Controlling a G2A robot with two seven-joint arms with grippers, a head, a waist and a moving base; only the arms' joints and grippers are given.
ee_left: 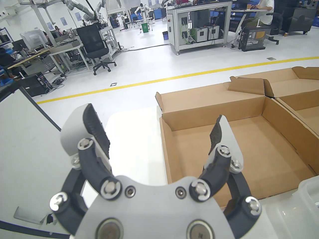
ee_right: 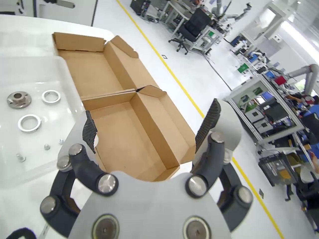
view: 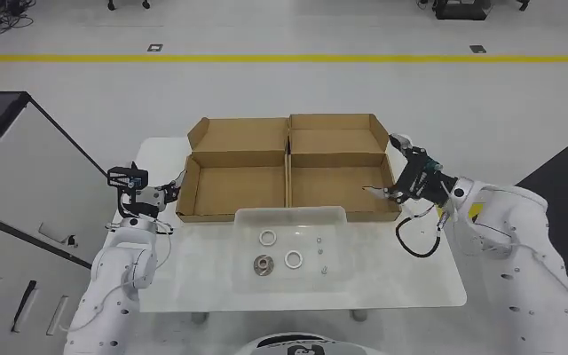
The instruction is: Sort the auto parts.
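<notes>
Between the two open, empty jaws, on the table (view: 399,275): tray (view: 293,213) with hub (view: 263,264), rings (view: 267,237), screws (view: 320,251) | step: sorting unstarted, boxes (view: 235,191) bare | next: jaws must descend into tray, pinch one part | hub flat, bore up, no long axis

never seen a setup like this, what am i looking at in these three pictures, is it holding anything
It is a two-armed robot at a white table. One picture looks down from a camera above its arms. The other two come from cameras on its wrists, so each shows that arm's own hand. The left hand and the right hand are both open and hold nothing. On the table stand two open cardboard boxes, side by side, and nearer the robot a clear tray. In the tray lie two white rings, a metal hub and a few small screws.
</notes>
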